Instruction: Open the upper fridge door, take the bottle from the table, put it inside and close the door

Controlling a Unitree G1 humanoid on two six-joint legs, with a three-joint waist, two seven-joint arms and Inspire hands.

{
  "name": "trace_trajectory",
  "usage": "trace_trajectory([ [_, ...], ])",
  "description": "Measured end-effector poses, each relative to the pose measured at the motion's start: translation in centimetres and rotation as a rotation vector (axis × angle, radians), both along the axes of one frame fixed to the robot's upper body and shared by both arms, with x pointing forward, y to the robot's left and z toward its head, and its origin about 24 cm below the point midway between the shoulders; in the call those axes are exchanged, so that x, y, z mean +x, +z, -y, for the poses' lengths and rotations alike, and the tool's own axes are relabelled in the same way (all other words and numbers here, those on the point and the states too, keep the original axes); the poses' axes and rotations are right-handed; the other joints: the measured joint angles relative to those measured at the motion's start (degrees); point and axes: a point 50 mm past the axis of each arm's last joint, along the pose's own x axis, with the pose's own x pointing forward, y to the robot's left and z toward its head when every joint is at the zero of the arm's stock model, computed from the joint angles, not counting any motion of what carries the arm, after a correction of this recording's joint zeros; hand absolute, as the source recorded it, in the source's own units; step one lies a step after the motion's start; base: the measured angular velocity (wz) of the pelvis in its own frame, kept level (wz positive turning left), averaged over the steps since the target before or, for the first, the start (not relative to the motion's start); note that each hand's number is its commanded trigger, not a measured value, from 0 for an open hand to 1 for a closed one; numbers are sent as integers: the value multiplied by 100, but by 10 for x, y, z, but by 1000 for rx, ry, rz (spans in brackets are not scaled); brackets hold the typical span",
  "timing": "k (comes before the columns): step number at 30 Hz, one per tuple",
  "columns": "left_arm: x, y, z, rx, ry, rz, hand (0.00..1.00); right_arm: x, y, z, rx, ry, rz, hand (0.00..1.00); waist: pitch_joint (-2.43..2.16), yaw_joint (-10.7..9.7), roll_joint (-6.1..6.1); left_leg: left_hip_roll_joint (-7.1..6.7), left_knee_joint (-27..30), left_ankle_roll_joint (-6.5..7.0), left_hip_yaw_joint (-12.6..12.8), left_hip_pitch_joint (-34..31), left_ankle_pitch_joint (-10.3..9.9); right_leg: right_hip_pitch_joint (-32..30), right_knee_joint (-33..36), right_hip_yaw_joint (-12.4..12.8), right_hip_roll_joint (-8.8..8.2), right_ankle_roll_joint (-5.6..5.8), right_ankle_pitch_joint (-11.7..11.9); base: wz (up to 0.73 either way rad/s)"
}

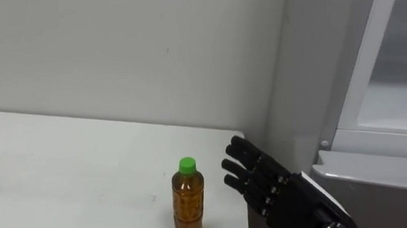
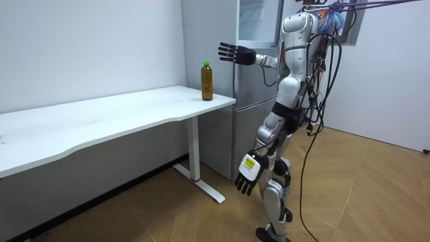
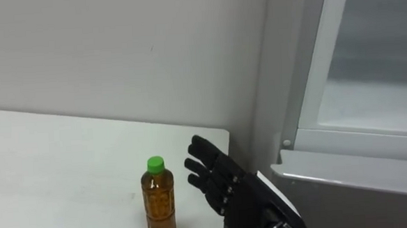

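- We see the bottle (image 1: 188, 202) standing upright on the white bench (image 1: 67, 170), close to the bench's right end. Its green cap (image 1: 187, 165) is on, and amber liquid fills it almost to the neck.
- The right robot hand (image 1: 277, 190) is raised at about the bottle's height, just to the bottle's right. Its dark fingers are stretched out straight and released, grasping nothing.
- Those fingers point forward and a little towards the bottle. A gap of bare bench shows between them and the bottle, so the two are near but apart.
- The left robot hand (image 2: 247, 176) hangs low beside the robot's thigh in the room view. Its fingers are relaxed, point down at the floor (image 2: 376, 202), and hold nothing.
- The fridge (image 1: 374, 168) stands just beside the bench's right end, against the same pale wall (image 1: 151, 54). Its lower body is grey and its upper part has a pale frame. We cannot tell whether the upper door is open.
- In the room view the robot stands upright on the wooden floor in front of the fridge and faces the bench, towards the room view's left. Its right arm is stretched out level over the bench's corner, above and beside the bottle.
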Motion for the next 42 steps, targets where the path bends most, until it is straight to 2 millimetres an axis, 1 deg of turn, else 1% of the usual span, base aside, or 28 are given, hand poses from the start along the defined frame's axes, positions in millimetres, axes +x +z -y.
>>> trace_trajectory([
  [2,1,0,0,1,-1,3,0,5,-1,-4,5,-6,-2,0,0,14,-2,-1,59,0,-16,-70,1,-57,2,-21,-5,0,0,7],
  [4,2,0,0,5,-6,3,0,10,-8,-7,6,-29,-33,0,1,55,-19,-7,108,0,-47,-146,1,-95,1,-95,-50,0,0,11],
  [5,2,0,0,5,-8,3,0,10,-9,-7,2,-37,-43,0,-1,81,-25,-10,113,0,-54,-151,2,-107,1,-118,-67,0,0,11],
  [6,3,0,1,10,-16,5,0,11,-12,-8,-7,-49,-55,0,8,109,-27,-17,125,2,-85,-181,3,-118,2,-175,-85,0,0,10],
  [8,3,0,1,11,-15,4,0,11,-15,-11,-3,-60,-76,0,4,151,-40,-25,134,8,-128,-228,7,-135,1,-246,-101,0,0,10],
  [10,3,0,2,11,-17,3,0,14,-17,-10,-3,-81,-87,0,7,168,-39,-26,136,10,-153,-226,9,-116,-5,-338,-118,0,0,6],
  [12,0,-1,2,12,-23,-8,0,17,-19,-8,0,-109,-94,0,10,171,-33,-25,138,11,-164,-218,10,-74,-25,-367,-121,0,0,8],
  [14,-2,-1,4,9,-21,-8,0,20,-28,-4,7,-161,-128,0,11,165,-35,-23,139,16,-189,-223,19,-24,-84,-451,-135,5,3,12],
  [16,-2,-2,7,5,-20,-2,0,22,-35,-2,8,-201,-165,0,15,169,-28,-23,126,17,-201,-231,35,-31,-81,-472,-145,5,3,5],
  [19,-4,-2,9,3,-22,-8,0,22,-42,-7,1,-226,-197,0,18,204,-22,-30,115,13,-209,-234,43,-37,-83,-478,-143,5,3,0],
  [24,-3,-2,8,15,-24,-3,0,28,-55,-6,-77,-308,-246,0,19,260,-19,-39,128,13,-294,-268,43,-9,-104,-543,-155,5,3,7],
  [27,-3,-2,8,16,-24,-1,0,28,-56,-5,-82,-339,-254,0,21,309,-8,-52,129,15,-312,-281,45,-8,-117,-563,-158,7,2,4],
  [30,-5,-2,9,15,-22,-5,0,28,-58,-4,-83,-366,-264,0,35,306,15,-59,130,17,-381,-263,49,41,-126,-620,-168,7,2,10],
  [34,-8,-2,8,17,-18,-22,0,28,-67,-2,-97,-393,-303,0,29,307,27,-79,127,18,-453,-264,64,75,-154,-640,-180,13,-1,7],
  [38,-10,-3,9,20,-19,-35,0,27,-69,-1,-128,-417,-305,0,17,315,42,-90,128,21,-465,-262,80,84,-152,-649,-193,16,1,1],
  [39,-10,-3,9,21,-22,-37,0,27,-69,-1,-132,-418,-306,0,20,318,52,-90,128,21,-465,-254,81,95,-154,-651,-193,17,1,0],
  [42,-11,-3,9,20,-18,-53,0,27,-76,1,-147,-431,-333,0,14,320,73,-93,128,22,-492,-214,81,168,-184,-696,-200,20,3,5],
])
